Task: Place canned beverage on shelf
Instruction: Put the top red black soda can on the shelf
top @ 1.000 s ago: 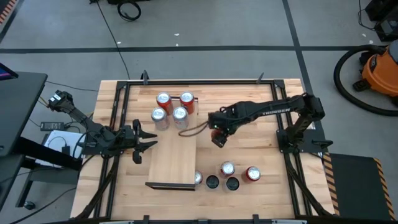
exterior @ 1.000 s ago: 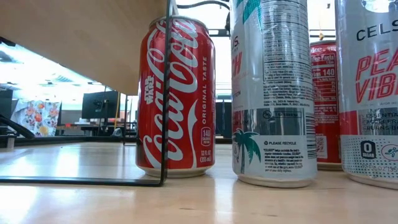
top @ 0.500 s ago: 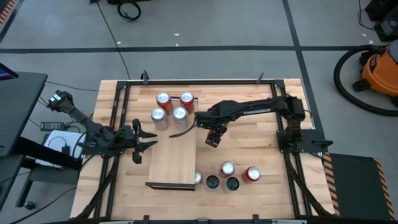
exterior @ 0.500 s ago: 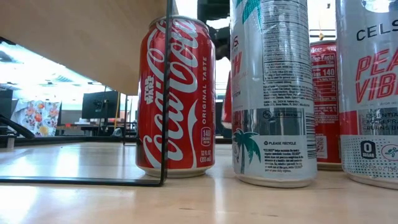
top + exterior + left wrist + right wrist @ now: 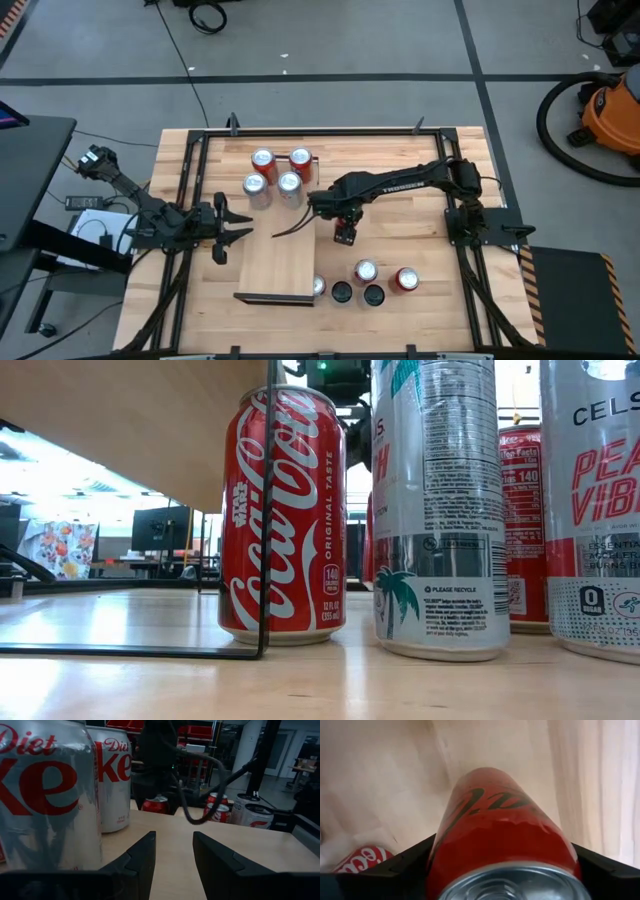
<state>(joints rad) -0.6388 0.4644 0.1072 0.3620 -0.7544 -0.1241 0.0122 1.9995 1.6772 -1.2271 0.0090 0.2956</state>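
between the right claw (image 5: 502,870) fingers sits a red can (image 5: 502,827), grasped beside the shelf (image 5: 283,255) edge.

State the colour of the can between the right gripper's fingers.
Red with black lettering, seen best in the right wrist view: the red can sits in the right gripper.

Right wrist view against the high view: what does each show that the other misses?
Only the right wrist view shows the red Coke Zero can between the right pincer fingers. Only the high view shows the four cans grouped on the shelf, the waiting left pincer, and five more cans on the table. Both show the pale table top.
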